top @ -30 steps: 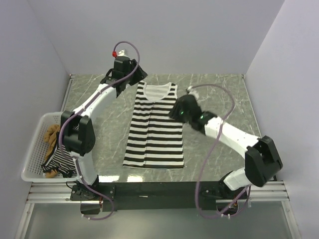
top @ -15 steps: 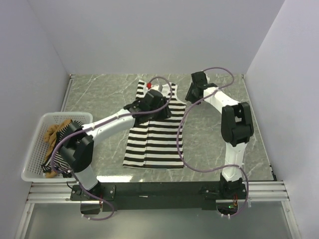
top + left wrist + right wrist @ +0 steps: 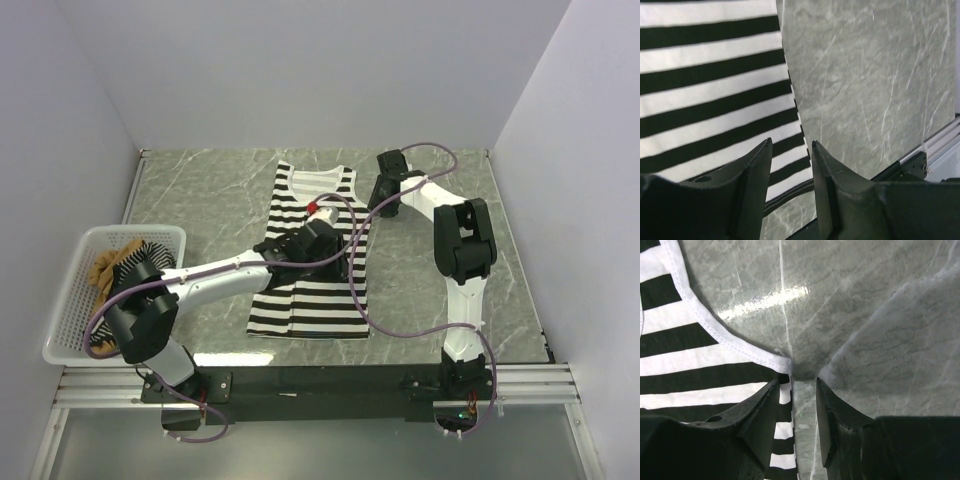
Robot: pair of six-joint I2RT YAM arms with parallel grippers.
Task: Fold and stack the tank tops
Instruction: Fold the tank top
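striped top (image 3: 300, 290) flat on surface (image 3: 200, 200), centre | left end effector (image 3: 790, 142) apart over its side edge | right end effector (image 3: 796, 380) apart at armhole corner | other tops (image 3: 110, 268) in basket (image 3: 65, 300)

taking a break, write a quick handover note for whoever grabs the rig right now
Left tool: open, empty, over the wide-striped top at its right edge, lower half.
Right tool: open, empty, at that top's right armhole corner.
Wide-striped top lies spread flat mid-table. Tan top and thin-striped top sit bunched in the basket at the left.
Done: one top laid out.
Left: fold it, then lay out, fold and stack the other two.
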